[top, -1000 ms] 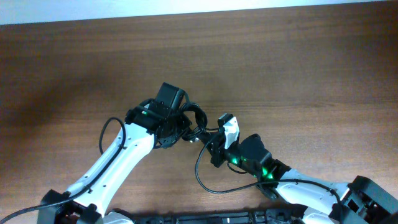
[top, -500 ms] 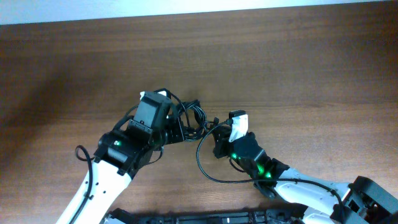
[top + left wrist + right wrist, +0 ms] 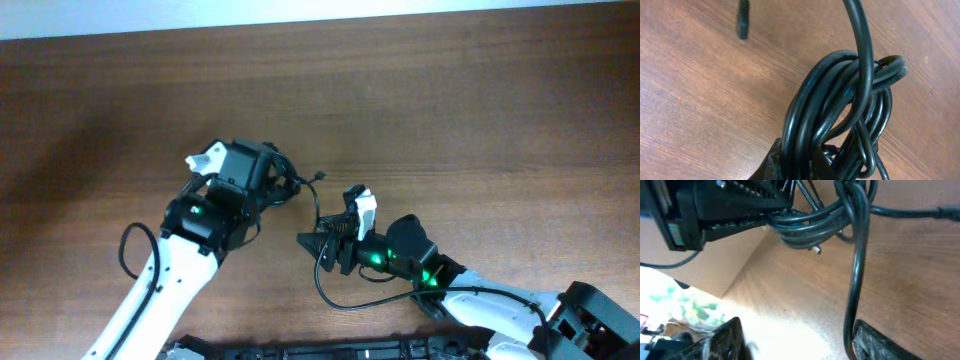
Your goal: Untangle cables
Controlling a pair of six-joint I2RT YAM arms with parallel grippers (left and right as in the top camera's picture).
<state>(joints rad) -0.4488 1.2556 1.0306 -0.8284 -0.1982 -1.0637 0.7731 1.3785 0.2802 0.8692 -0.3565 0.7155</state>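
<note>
The cables form one black bundle (image 3: 840,110) of looped cords, and my left gripper (image 3: 800,167) is shut on its lower part. In the overhead view the bundle (image 3: 285,185) sits at the tip of the left gripper (image 3: 272,190), left of centre. A plug end (image 3: 318,177) sticks out to the right, and the left wrist view shows a blurred plug (image 3: 742,20) above the table. One strand (image 3: 857,280) drops from the bundle (image 3: 810,225) and passes just beside the right-hand finger (image 3: 880,342). My right gripper (image 3: 795,335) stands open, holding nothing, below and right of the bundle (image 3: 315,250).
The brown wooden table (image 3: 480,110) stretches far back and to both sides. Thicker arm wires (image 3: 330,298) loop beside the left arm (image 3: 128,250) and under the right gripper. The table's front edge lies near the arm bases.
My right gripper has opened and let go of the cable, pulling back towards the front. The left arm has swung left, carrying the bundle away from the right gripper.
</note>
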